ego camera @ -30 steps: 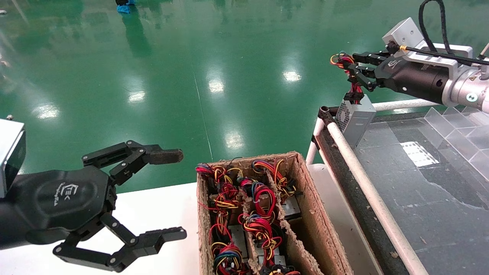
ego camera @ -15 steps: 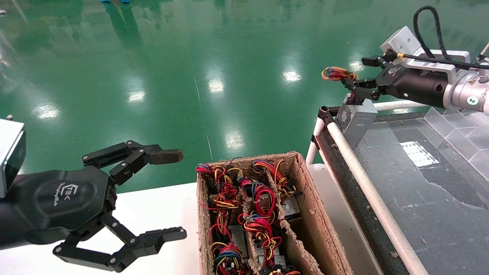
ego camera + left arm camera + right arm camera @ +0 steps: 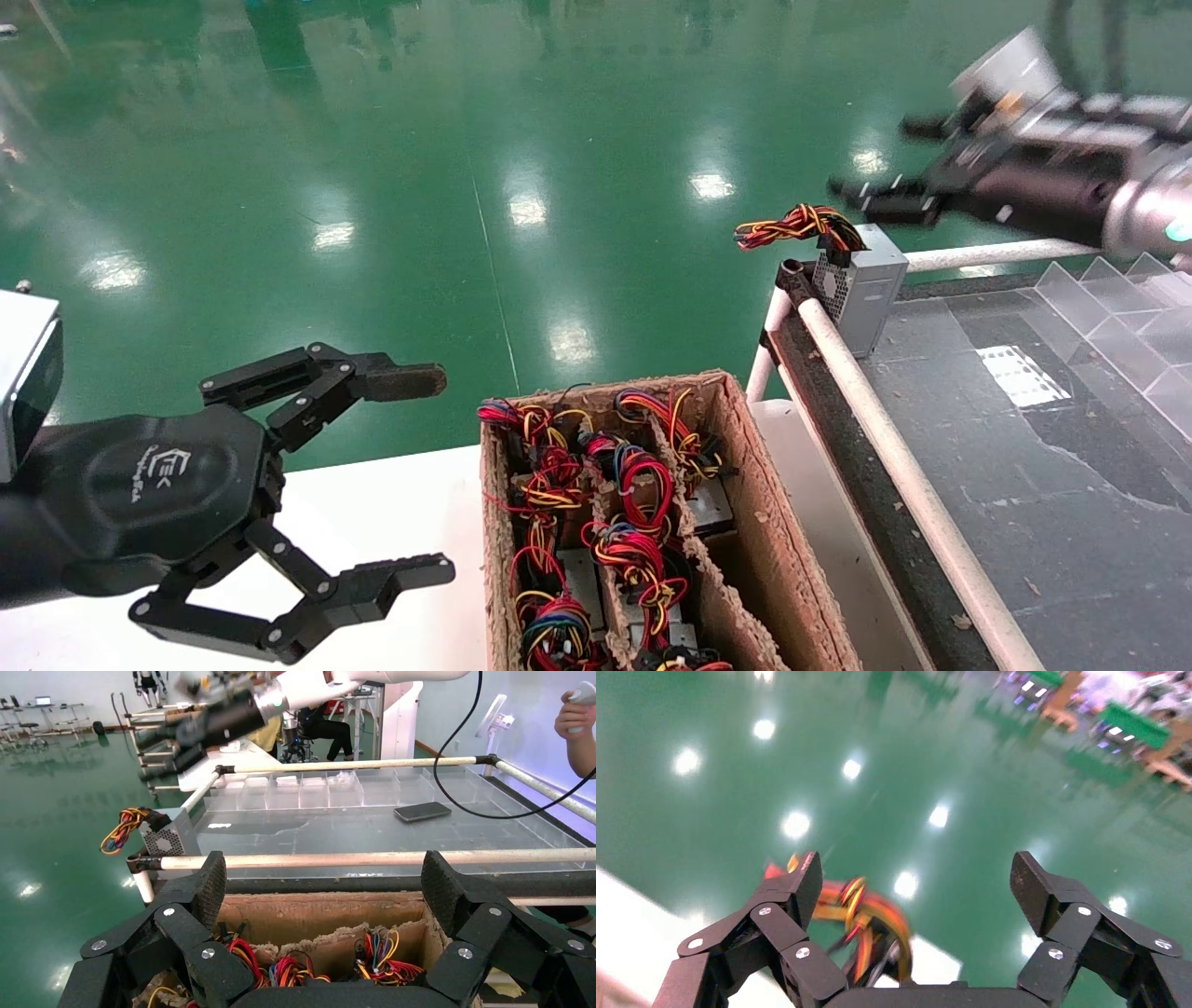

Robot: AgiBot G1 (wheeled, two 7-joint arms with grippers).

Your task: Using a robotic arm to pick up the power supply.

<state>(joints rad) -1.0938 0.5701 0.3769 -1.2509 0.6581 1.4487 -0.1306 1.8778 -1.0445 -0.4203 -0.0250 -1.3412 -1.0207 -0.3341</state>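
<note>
The power supply (image 3: 864, 289), a small light-grey box with a vent side, stands on the far left corner of the dark rail table (image 3: 1024, 485). Its bundle of red, yellow and black wires (image 3: 797, 226) sticks out over the green floor. My right gripper (image 3: 883, 157) hovers open just above and to the right of it, holding nothing. The right wrist view shows the open right gripper (image 3: 916, 881) with the wires (image 3: 857, 918) below the fingers. From the left wrist view, the power supply (image 3: 167, 835) sits far off. My left gripper (image 3: 430, 475) is parked open at lower left.
A cardboard box (image 3: 775, 550) with dividers holds several more wired units on the white table (image 3: 391, 508). White pipe rails (image 3: 894, 447) edge the dark table, and clear dividers (image 3: 1131, 321) stand along its far right. A phone (image 3: 422, 811) lies on it.
The right gripper opened, let go of the wire bundle and pulled back up and to the right. The wires dropped outward to the left. The left arm stayed still.
</note>
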